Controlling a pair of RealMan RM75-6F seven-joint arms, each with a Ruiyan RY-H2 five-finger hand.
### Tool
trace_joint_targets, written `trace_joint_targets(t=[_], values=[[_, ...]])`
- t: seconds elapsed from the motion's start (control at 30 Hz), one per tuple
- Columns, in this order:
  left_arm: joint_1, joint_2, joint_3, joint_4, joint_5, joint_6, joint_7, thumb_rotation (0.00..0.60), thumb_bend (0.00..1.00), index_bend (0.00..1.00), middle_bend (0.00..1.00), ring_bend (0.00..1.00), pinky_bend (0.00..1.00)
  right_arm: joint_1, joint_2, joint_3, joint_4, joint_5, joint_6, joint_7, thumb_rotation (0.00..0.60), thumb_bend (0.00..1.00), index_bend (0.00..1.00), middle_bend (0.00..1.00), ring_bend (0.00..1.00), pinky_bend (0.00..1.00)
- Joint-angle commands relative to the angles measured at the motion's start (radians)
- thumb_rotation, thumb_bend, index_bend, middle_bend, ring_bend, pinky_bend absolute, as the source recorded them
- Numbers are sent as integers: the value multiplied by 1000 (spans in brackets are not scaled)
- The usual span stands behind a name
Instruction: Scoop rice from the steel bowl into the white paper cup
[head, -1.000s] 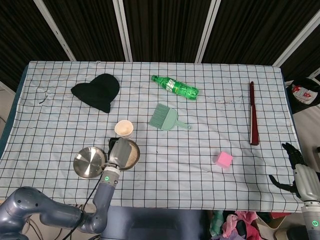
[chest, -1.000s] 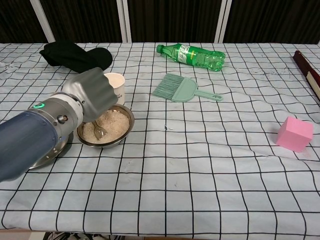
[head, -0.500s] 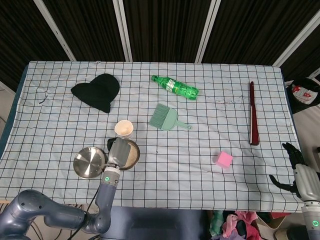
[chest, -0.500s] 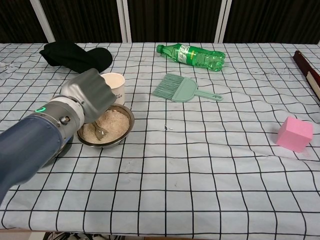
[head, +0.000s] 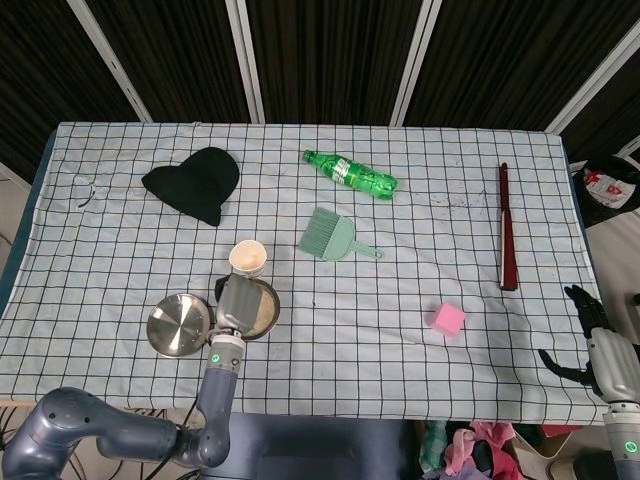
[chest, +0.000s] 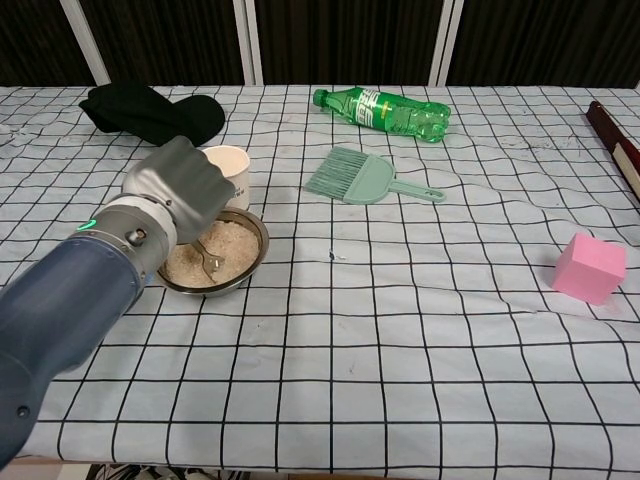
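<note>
Working the spoon in the steel bowl, I have the left hand over the bowl's near-left rim, fingers closed around the spoon's handle, its scoop sunk into the rice. Compared with a second ago the hand has crept slightly up and toward the white paper cup, and the spoon has turned in the rice, its bowl now sitting a little further toward the middle of the heap; my arm has also swung lower across the near edge of the worktop. I read that as the scoop being loaded, not yet lifted, so no rice has gone across. The cup stands upright just behind the steel bowl, partly hidden by the hand in the chest view, clear in the head view. A second, empty steel dish lies just left of the bowl. My right hand hangs off the worktop's right edge, far from the bowl, fingers spread and holding nothing.
</note>
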Motion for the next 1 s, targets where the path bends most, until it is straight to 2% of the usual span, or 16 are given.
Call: trace_joint_targets(t=[0.03,0.63,1.0], values=[[6,-3,-3,8,10,-2,-15,600,524,790,1000,1000,1000,0,0,0,0,0,0,0,600,216,0,0,0,207],[54,6,-21,-6,63,-9,-146,600,524,790,1000,1000,1000,-1,0,-1,-1,-2,1,-2,600,216,0,0,0,207],[94,42,-21,-34,109,-16,-237,600,523,790,1000,1000,1000,-1,-3,-1,1,-3,5,-10,600,216,0,0,0,207]])
